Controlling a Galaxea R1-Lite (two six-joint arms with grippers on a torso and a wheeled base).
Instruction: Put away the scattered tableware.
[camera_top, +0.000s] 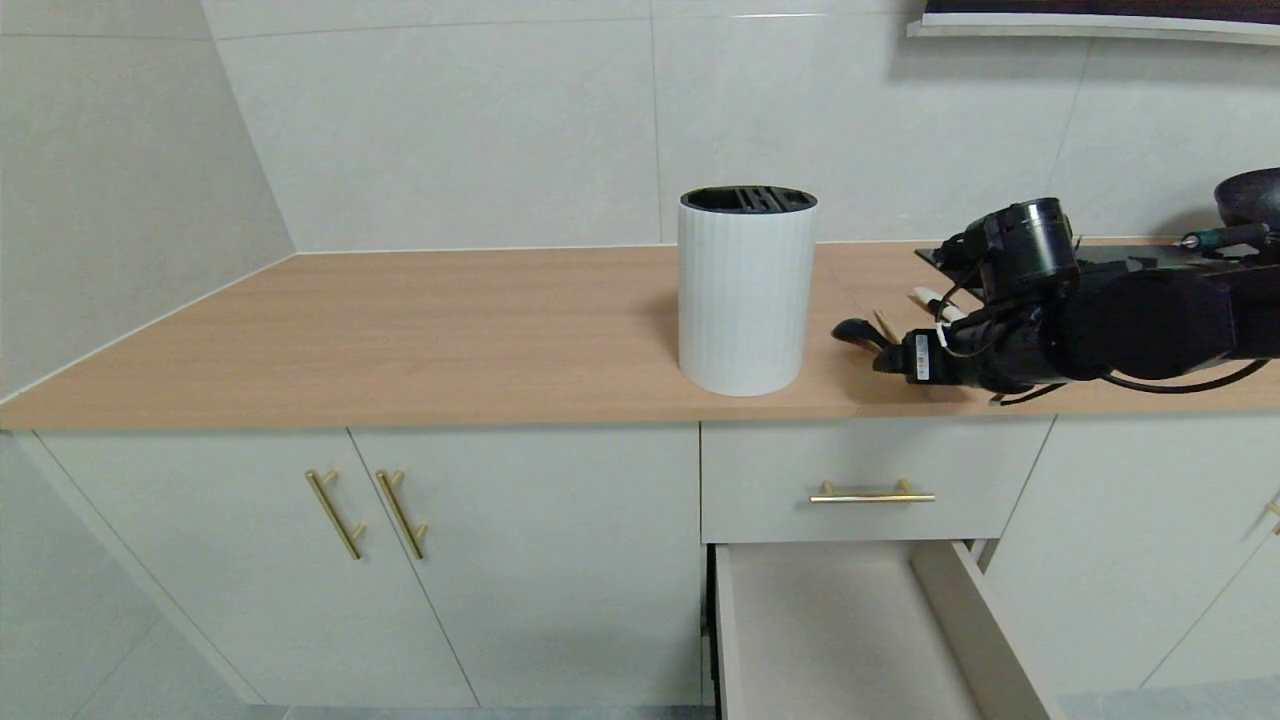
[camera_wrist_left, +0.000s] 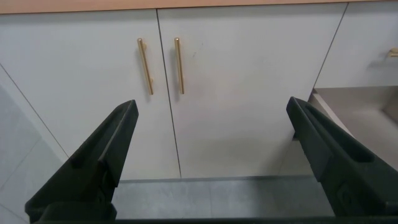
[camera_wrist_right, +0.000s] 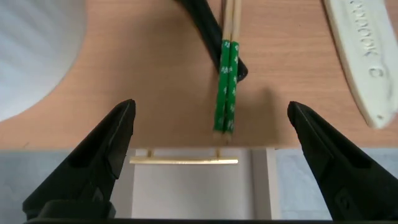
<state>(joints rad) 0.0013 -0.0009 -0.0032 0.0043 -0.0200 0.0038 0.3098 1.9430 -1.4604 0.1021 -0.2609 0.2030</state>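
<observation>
A long wood-grain bench (camera_top: 400, 330) runs along a back wall (camera_top: 450, 120) of large pale tiles and meets a side wall (camera_top: 100, 180) of the same tiles in the left corner. Below it, off-white cabinet doors (camera_top: 200, 560) carry a pair of brass bar handles (camera_top: 335, 513) side by side. To their right a closed drawer front (camera_top: 870, 455) has a level brass handle (camera_top: 872, 495). The drawer (camera_top: 830, 630) beneath it stands pulled out, pale inside. Grey floor tiles (camera_top: 60, 650) lie below. High on the right a pale ledge (camera_top: 1090, 25) juts from the wall. The light is soft and even.
</observation>
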